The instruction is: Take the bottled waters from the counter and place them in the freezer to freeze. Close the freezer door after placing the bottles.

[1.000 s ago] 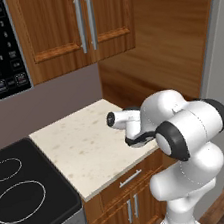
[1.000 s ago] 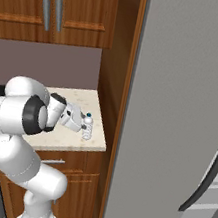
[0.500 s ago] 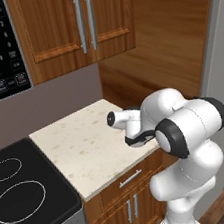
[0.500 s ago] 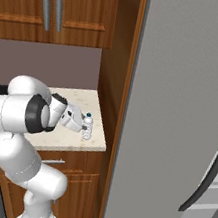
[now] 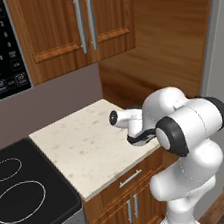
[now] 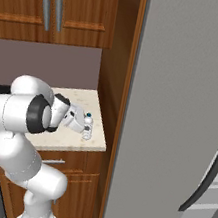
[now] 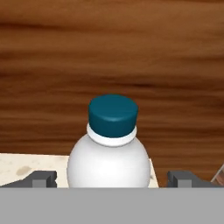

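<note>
Bottled water (image 7: 111,148) is standing upright on the surface (image 5: 88,142), sitting between the released pincer's (image 7: 111,178) fingertips (image 7: 41,178).

Obstacle: wooden side panel (image 7: 112,52) close behind bottle (image 7: 111,148). Open: counter (image 5: 83,143) toward stovetop (image 5: 24,192). Finger clearance beside bottle, apparently free.

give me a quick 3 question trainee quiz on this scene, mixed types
1. True or false: the bottle stands upright on the counter.
2. The gripper fingers sit: A) both to one side of the bottle B) one on each side of it C) above the cap
3. What color is the bottle cap?

Key: 1 true; 2 B; 3 dark blue.
</note>
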You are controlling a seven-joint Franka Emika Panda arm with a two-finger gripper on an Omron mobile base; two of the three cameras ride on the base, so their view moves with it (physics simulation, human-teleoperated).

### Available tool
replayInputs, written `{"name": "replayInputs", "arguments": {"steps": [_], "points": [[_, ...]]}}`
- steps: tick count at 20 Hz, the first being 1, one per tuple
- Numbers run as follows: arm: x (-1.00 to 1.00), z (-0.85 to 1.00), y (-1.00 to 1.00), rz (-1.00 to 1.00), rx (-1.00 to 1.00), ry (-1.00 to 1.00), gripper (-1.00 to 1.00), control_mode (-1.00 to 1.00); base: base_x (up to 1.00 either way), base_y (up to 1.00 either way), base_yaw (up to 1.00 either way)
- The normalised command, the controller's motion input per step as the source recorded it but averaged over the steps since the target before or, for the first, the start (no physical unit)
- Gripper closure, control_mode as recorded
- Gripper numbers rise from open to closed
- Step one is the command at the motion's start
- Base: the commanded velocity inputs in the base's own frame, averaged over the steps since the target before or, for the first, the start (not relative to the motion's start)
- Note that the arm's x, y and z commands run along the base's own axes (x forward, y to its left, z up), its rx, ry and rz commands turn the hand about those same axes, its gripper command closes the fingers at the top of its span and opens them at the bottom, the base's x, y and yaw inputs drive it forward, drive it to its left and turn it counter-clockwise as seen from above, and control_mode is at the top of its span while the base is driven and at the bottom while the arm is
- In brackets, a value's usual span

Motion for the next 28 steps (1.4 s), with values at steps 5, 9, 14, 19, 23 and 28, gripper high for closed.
{"name": "replayInputs", "arguments": {"steps": [5, 9, 14, 19, 23, 28], "points": [[0.01, -0.04, -0.11, 0.0, 0.0, 0.0, 1.0, -1.0, 0.0, 0.0, 0.0], [0.0, -0.01, -0.01, 0.0, 0.0, 0.0, 1.0, -1.0, 0.0, 0.0, 0.0], [-0.04, 0.09, 0.02, 0.0, -0.01, -0.02, 1.0, -1.0, 0.0, 0.0, 0.0], [-0.24, 0.91, 0.28, -0.01, -0.15, -0.17, 1.0, -1.0, 0.0, 0.0, 0.0], [-0.56, 1.0, 0.24, -0.01, -0.12, -0.17, 1.0, -1.0, 0.0, 0.0, 0.0], [-0.73, 0.98, 0.2, -0.05, -0.01, -0.02, 1.0, -1.0, 0.0, 0.0, 0.0]]}}
